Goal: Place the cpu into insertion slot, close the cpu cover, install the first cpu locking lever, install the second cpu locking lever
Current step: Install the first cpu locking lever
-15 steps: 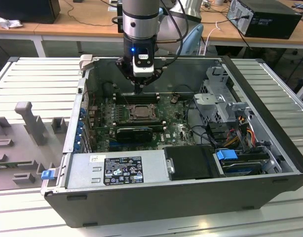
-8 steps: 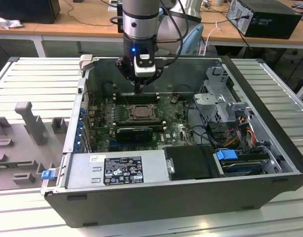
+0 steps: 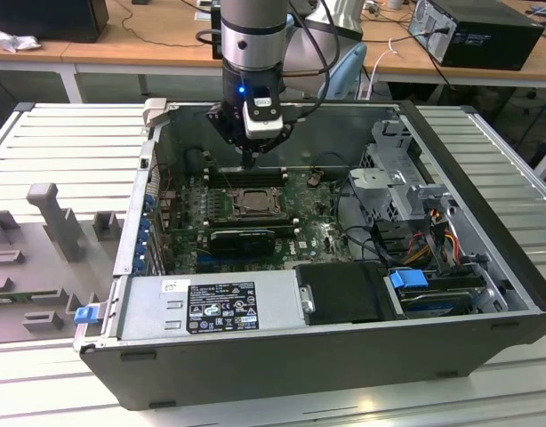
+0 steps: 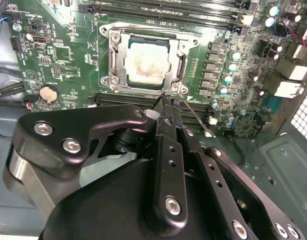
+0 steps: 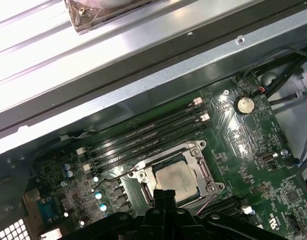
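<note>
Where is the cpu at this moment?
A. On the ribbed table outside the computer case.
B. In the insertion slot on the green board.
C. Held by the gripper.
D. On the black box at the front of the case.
B: in the second wrist view the cpu lies in the insertion slot, framed by the cpu cover, with the gripper at the socket's edge.

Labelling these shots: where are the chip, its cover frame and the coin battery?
chip (image 4: 147,61), second wrist view, middle of top face
cover frame (image 4: 116,59), second wrist view, a side bar
coin battery (image 4: 48,93), second wrist view, its centre

An open computer case (image 3: 344,365) holds a green motherboard (image 5: 263,180) with 1 coin battery (image 5: 244,104) near black memory slots (image 5: 143,132).
</note>
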Available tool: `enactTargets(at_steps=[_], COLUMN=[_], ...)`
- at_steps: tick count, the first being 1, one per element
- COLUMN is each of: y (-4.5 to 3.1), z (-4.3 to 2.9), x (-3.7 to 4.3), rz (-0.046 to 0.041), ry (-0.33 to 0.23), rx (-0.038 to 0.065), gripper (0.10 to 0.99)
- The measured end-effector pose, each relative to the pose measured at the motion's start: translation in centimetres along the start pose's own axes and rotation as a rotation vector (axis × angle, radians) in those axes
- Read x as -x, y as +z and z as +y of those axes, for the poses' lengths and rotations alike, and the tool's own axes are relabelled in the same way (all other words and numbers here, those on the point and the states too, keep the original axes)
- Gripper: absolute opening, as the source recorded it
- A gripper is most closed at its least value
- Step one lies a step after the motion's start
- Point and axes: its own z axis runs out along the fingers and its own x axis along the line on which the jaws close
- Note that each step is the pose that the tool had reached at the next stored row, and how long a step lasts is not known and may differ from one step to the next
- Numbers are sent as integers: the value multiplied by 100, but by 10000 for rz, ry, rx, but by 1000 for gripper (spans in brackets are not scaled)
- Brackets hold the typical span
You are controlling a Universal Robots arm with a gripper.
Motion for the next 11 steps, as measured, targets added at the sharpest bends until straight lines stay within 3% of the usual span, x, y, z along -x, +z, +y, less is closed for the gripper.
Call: enactTargets(at_steps=[11], y=[0], z=[0], x=[0], rz=[37], ry=[-610], rx=[-15], gripper=[106])
